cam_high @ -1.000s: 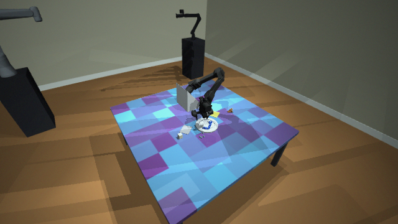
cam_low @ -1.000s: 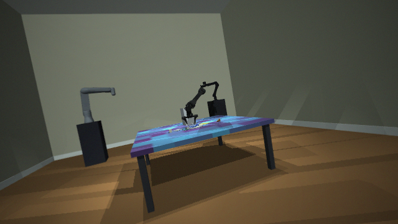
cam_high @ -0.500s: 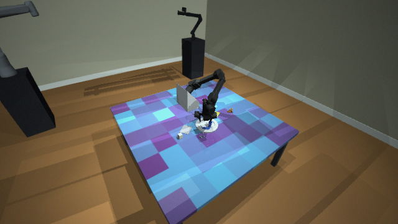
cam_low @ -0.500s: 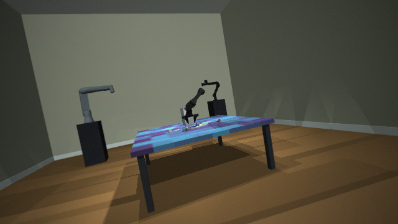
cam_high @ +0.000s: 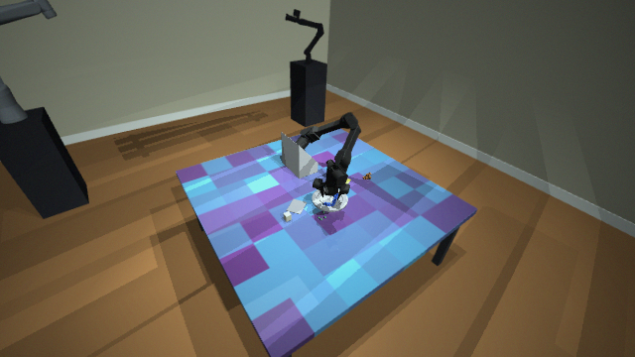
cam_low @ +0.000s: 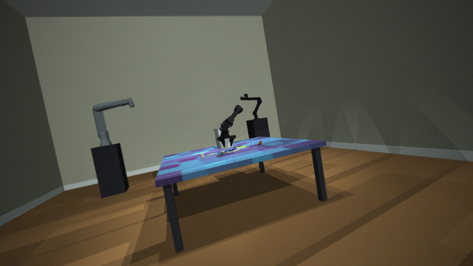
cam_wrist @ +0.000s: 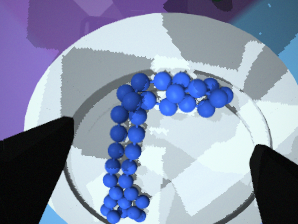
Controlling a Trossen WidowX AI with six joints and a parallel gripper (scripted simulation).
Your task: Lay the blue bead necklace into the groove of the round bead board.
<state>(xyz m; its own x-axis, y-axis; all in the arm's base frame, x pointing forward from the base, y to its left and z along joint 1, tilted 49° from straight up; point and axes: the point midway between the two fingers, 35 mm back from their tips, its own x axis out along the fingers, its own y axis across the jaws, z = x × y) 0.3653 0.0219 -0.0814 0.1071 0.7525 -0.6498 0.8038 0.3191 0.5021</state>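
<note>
The round white bead board (cam_high: 342,205) (cam_wrist: 45,100) lies on the table; its ring groove shows in the wrist view. The blue bead necklace (cam_high: 334,199) (cam_low: 230,149) (cam_wrist: 175,93) lies on it in a bent, doubled strand. One leg runs down the left inside the ring to a clump at the bottom edge of the wrist view; the other runs right along the far side to a second clump. Most beads lie inside the groove's ring, bunched; a few at the far bend and lower end overlap the groove line. My gripper (cam_high: 332,193) (cam_wrist: 167,142) is open above the board, with the necklace's left leg between the fingers' lines.
An upright grey panel (cam_high: 297,158) stands beside the arm's base. A pale flat square (cam_high: 297,206) and a small cream cube (cam_high: 287,216) lie left of the board. An orange object (cam_high: 367,177) (cam_low: 259,142) and something yellow (cam_high: 348,180) lie beyond it. Small green bits (cam_high: 321,217) lie in front.
</note>
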